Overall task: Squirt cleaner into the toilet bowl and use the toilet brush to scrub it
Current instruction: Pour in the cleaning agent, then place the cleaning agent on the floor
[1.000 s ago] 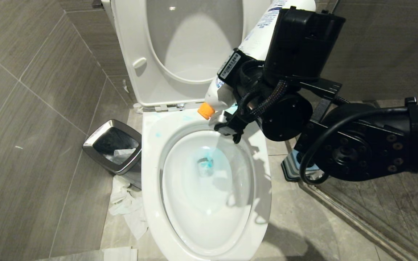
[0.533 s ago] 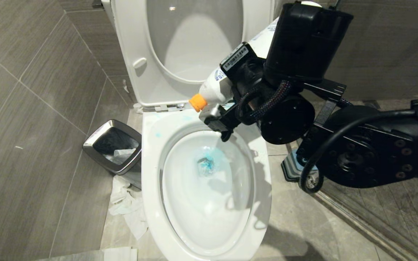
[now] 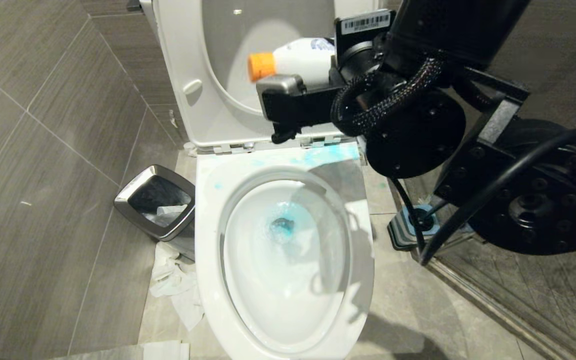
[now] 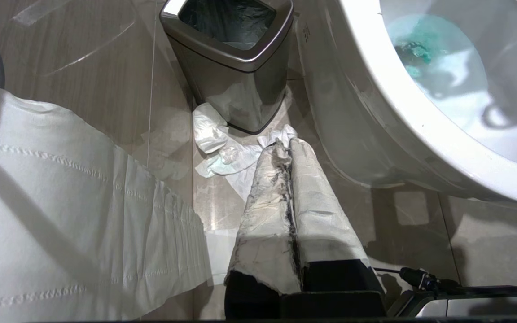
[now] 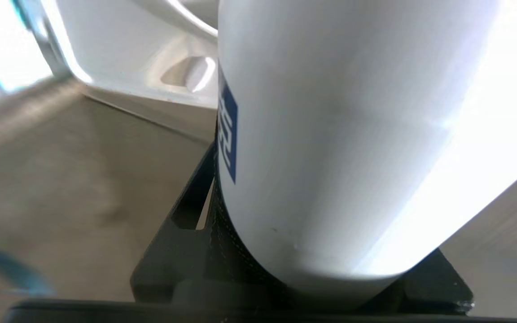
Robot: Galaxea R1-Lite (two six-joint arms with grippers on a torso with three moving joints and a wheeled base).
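Head view: right hand (image 3: 288, 90) clamped on 1 white bottle (image 3: 300, 57) w/ orange cap (image 3: 260, 66), lying about level, up over the back of the toilet bowl (image 3: 208, 260) in front of the raised lid (image 3: 178, 60). Cleaner (image 3: 283, 227) pools turquoise at the drain, pale-blue smear on the back rim. 1 waste bin (image 3: 155, 200) just beside the bowl's left edge, crumpled paper (image 3: 175, 285) on the floor below it; narrow gap there. Right of the bowl, open floor up to 1 blue-grey stand (image 3: 408, 230), partly behind the arm. Toilet brush partly visible.

Left wrist: left hand (image 4: 287, 148) w/ 2 wrapped fingers (image 4: 267, 202) pressed together, empty, low beside the bowl wall, bin ahead, a sheet of paper (image 4: 61, 215) close by.

Right wrist: bottle fills the frame, wedged between the fingers
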